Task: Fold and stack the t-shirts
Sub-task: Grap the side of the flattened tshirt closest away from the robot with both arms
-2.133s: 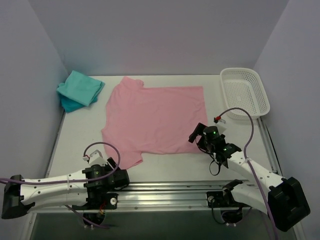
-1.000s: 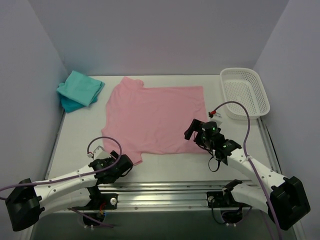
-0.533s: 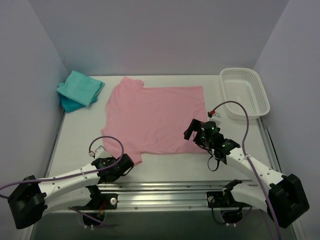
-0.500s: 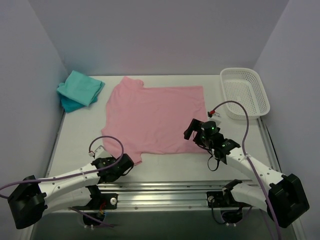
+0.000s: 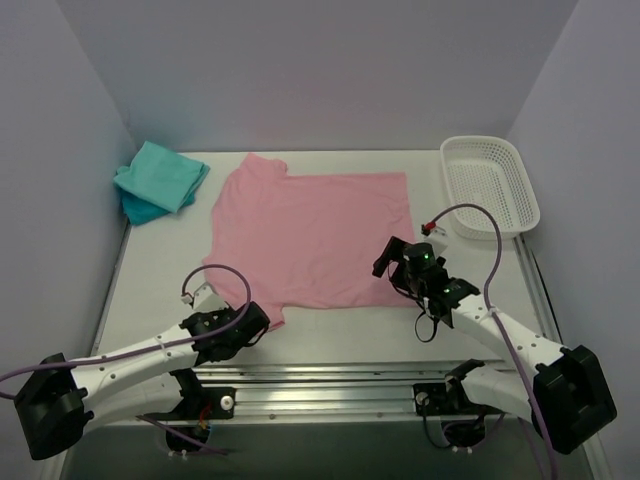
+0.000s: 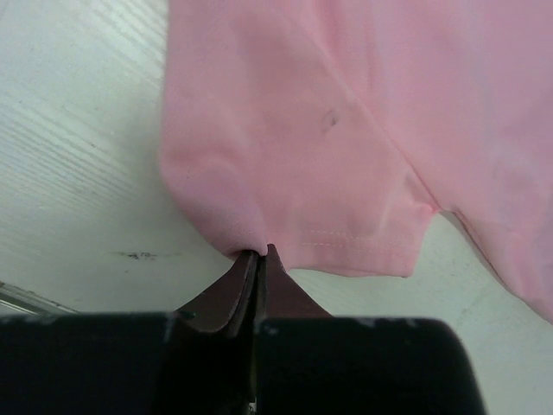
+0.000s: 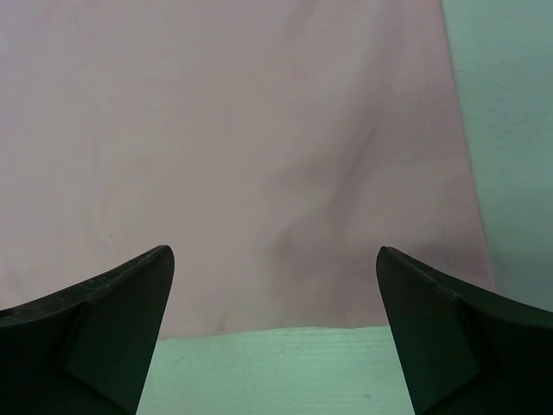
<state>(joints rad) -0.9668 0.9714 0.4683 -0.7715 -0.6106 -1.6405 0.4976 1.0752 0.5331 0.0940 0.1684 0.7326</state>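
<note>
Top view, 12 o'clock taken as the far edge of the table (image 5: 150, 270).

- Pink t-shirt (image 5: 310, 235): spread flat at the middle of the table. Long axis runs 9 to 3 o'clock. Sleeve end points to 9 o'clock, straight hem to 3 o'clock. One sleeve pokes out at its 11 o'clock corner, the other at its 7 o'clock corner. A few soft wrinkles near the hem, and a small dark fleck on the near sleeve in the left wrist view.
- Left claw (image 6: 259, 256): clenched, both fingers pressed together on the hem edge of the near sleeve, a small pinch of pink cloth between the tips. In the top view it sits at the shirt's 7 o'clock corner (image 5: 262, 318).
- Right claw (image 5: 386, 264): released, fingers spread wide. It is over the shirt's 5 o'clock corner. The right wrist view shows pink cloth and a strip of bare table between the two tips (image 7: 272, 252). I cannot tell whether the tips touch the cloth.
- Teal t-shirt (image 5: 162, 175): folded, at 10 o'clock, lying on a bluer t-shirt (image 5: 140, 210) whose edge shows beneath. Both are just beside the pink shirt's far sleeve and apart from it.
- Basket (image 5: 490, 185): white mesh, upright at 2 o'clock, long axis roughly 12 to 6. Its mesh floor and walls are in plain view. It stands apart from the pink shirt.
</note>
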